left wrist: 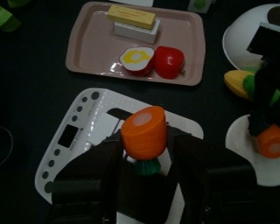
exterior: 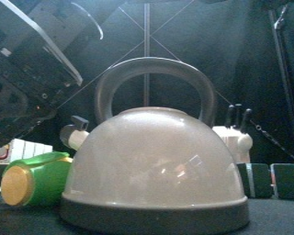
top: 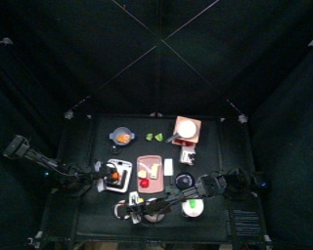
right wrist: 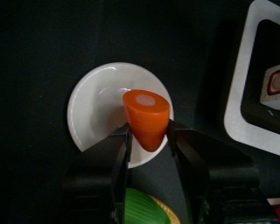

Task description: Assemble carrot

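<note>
Your left gripper [left wrist: 146,171] is clamping the leafy-end carrot piece [left wrist: 143,133] upright over the white perforated board [left wrist: 78,131], flat cut face up so the mate can seat on it. Your right gripper [right wrist: 150,144] is pinching the other carrot piece [right wrist: 147,112] above the small white plate [right wrist: 98,105], lifted clear, probably for bringing across to join the halves.

An orange carrot piece with a green base [left wrist: 143,138] sits between black jaws over a white perforated board [left wrist: 87,131]. A second orange carrot piece with a paler cut face [right wrist: 147,114] shows above a white round plate [right wrist: 94,103]. The pink tray [left wrist: 95,39] carries a yellow block [left wrist: 133,15] and a red tomato [left wrist: 168,61]. A pale grey kettle with a dark base [exterior: 156,170] stands beside a green-husked corn cob.
</note>
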Robot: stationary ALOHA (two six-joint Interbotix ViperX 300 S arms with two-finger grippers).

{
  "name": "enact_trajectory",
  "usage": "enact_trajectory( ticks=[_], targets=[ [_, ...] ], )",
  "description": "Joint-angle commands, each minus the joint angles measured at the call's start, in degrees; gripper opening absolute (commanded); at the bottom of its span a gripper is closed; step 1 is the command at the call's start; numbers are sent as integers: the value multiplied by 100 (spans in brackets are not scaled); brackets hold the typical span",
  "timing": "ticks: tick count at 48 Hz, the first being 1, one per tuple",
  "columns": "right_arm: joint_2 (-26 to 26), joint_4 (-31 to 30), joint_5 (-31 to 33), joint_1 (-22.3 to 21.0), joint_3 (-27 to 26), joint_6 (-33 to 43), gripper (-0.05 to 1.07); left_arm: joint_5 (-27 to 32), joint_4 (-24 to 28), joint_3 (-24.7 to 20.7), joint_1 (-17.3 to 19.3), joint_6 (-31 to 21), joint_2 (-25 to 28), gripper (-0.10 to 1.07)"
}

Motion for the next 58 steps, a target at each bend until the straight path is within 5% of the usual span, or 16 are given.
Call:
enact_trajectory(
  ticks=[1,14,31,45,58],
  targets=[
    [-545,26,-105,-18,79,9,67,-62,35,-97,18,9,0,62],
    [-1292,-53,-202,-44,853,62,67,-272,18,-97,18,9,-9,62],
    [-2338,-176,-1222,-308,2232,686,67,-1600,123,-35,9,211,26,62],
    [-2777,-9,-1679,-606,2848,1028,67,-1178,255,-492,26,817,439,62],
    [-3270,958,-2145,-984,3349,1020,67,-193,220,-1301,18,1775,1318,62]
  ],
)
